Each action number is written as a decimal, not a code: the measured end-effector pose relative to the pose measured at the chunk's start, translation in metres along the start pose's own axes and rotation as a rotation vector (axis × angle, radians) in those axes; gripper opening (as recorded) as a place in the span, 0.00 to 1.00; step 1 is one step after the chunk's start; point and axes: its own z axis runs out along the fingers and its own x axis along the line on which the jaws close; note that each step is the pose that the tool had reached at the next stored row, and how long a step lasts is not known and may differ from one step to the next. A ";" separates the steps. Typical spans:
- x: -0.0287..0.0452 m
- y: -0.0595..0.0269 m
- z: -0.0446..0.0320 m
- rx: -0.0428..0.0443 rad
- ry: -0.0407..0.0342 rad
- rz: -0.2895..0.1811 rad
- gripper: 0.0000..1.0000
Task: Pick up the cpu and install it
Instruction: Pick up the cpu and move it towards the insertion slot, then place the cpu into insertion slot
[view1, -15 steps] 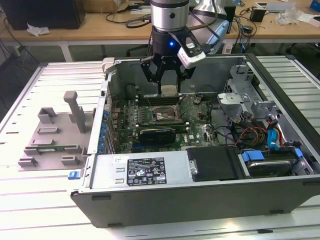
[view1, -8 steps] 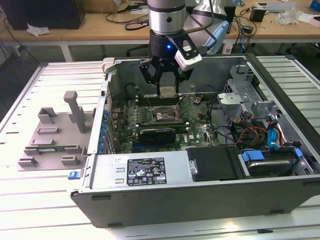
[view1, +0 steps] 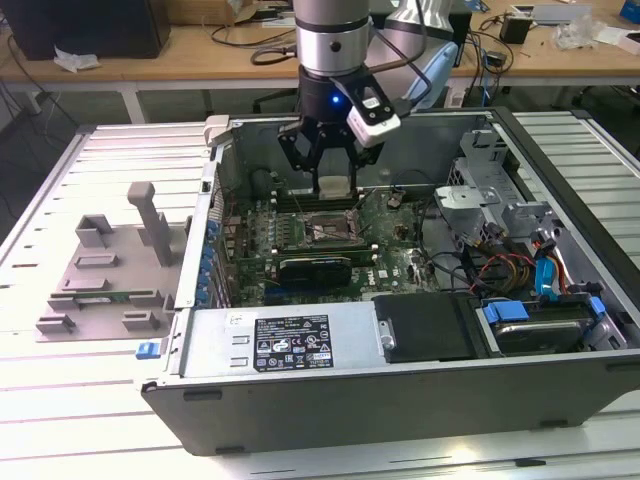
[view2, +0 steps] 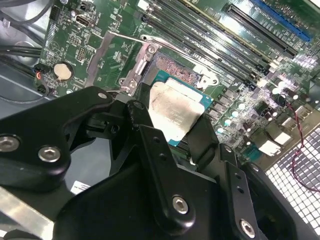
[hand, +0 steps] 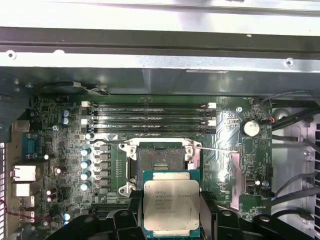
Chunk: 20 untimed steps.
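Pt of socket (hand: 160, 157) hidden behind cpu (hand: 171, 205); cpu side edges covered by jaws.

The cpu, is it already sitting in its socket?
No: in the first wrist view the gripper grips the cpu, and the socket lies open and empty.

Exterior view overlooks case (view1: 400, 400); both wrist views closely share cpu (view2: 175, 107) (hand: 171, 205).

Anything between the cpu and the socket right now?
Nothing. In the first wrist view the cpu, clamped in the gripper, meets the edge of the open socket with no part between.
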 end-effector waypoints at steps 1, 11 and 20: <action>0.0003 0.0000 0.0007 0.0001 0.0000 0.000 0.54; 0.0031 0.0007 0.0061 0.0003 0.0000 0.002 0.54; 0.0035 0.0007 0.0066 0.0004 0.0000 0.002 0.54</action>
